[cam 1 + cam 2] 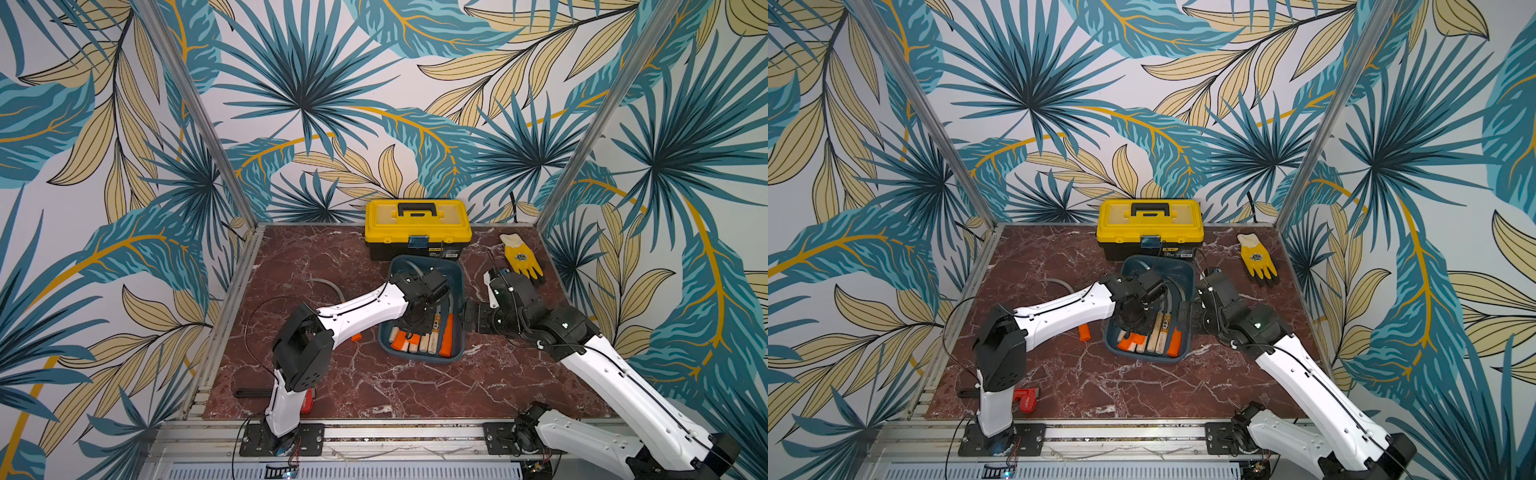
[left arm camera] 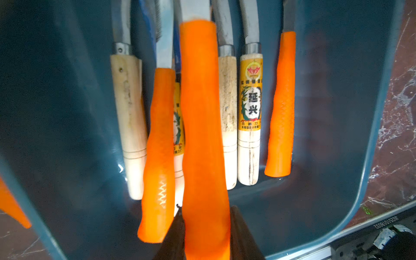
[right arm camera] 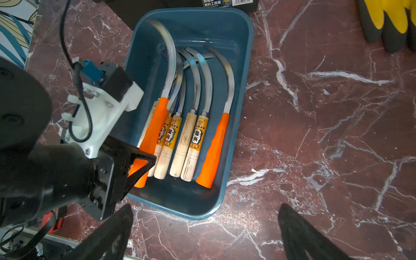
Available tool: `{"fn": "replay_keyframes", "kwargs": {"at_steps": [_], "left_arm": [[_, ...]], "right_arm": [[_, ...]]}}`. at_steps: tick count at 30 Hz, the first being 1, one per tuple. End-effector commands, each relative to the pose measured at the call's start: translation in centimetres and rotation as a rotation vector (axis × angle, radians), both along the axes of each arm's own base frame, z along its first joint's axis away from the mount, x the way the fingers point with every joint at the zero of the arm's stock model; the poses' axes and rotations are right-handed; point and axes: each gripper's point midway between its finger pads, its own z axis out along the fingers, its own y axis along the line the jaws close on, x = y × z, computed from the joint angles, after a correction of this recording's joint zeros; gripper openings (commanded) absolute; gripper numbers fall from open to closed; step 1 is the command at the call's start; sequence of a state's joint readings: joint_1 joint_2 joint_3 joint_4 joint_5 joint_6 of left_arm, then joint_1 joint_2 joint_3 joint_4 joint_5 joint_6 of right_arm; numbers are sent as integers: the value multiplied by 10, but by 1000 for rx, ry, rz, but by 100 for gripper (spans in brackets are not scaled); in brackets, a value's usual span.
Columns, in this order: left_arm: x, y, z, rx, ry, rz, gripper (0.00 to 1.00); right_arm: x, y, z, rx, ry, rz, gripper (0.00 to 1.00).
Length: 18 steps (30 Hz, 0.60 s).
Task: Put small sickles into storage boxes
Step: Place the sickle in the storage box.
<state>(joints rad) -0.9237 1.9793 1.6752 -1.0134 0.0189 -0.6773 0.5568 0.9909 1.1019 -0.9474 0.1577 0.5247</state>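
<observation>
While a red clamp-like tool [image 1: 1025,401] is lying idle at abt 7 o'clock on the dark red marble-pattern tabletop [image 1: 374,386], nearest the arm bases, the work is going on mid-table. The left gripper [image 2: 206,210] is clamping the butt of a small sickle w/ a bright orange plastic handle and thin curved grey blade [image 2: 202,112], jaws pressing in on both sides. That sickle is hanging over the shallow dark teal-blue plastic tray w/ rounded corners [image 3: 202,24], above seven other sickles [image 3: 195,139] lying side by side inside, handles pointing to 6 o'clock, blades curving toward 12. Whether it is touching those below, can't tell. The right gripper [image 3: 205,205] is waiting empty, fingers spread wide, just beside the tray wall at 3 o'clock. One more orange-handled sickle [image 1: 1084,331] is lying at the tray's 9 o'clock, partly under the left forearm. Further back, a yellow-and-black plastic toolbox [image 1: 417,226] is sitting at 12, just behind the tray; a yellow work glove [image 1: 521,257] is lying at abt 1.

Risks, as I'm judging: the held blade is arcing close to the far rim at abt 11 o'clock, so letting go too high or off-line could leave it hooking the edge or tangling w/ the other blades. The forearm, pulling back low, could sweep the stray sickle away. The right fingers, sitting so near the wall, could nudge the tray.
</observation>
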Motion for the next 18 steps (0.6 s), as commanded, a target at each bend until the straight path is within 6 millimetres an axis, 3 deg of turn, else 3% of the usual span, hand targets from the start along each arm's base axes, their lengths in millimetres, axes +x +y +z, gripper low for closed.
{"fn": "replay_keyframes", "kwargs": {"at_steps": [1,13,18], "left_arm": [[3,-12,3,-25,-3,-18,6],[2,-19,-34,20,57,-49,9],[3,-22,-39,21,61,-66,22]], "right_arm": [[-14,-18,-12,-40,38,-46,100],[-21,-24,-11,-23,35,-74,100],[-21,-24,-10,-22,35,-76,100]]}}
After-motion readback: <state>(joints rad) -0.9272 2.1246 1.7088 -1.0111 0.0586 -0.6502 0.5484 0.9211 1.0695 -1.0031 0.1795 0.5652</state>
